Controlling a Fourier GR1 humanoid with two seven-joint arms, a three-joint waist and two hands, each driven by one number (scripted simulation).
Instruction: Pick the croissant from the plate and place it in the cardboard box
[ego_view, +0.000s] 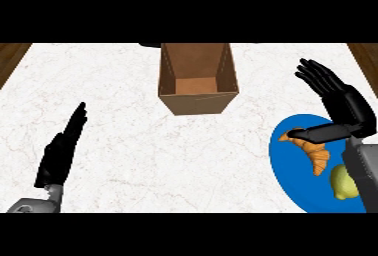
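Note:
A golden croissant (314, 150) lies on a blue plate (291, 170) at the right of the white marble counter. My right hand (345, 102) hovers just above and behind it, fingers straight and spread upward, thumb stretched out over the croissant's upper end; it holds nothing. An open brown cardboard box (198, 77) stands at the back centre, its inside bare. My left hand (63, 147) rests open at the lower left, fingers straight and pointing away, far from both box and plate.
A yellow-green lemon-like fruit (342, 182) sits on the plate just below the croissant, partly behind my right forearm (363, 170). Dark wood shows at the counter's left edge (11, 55) and right edge (367, 55).

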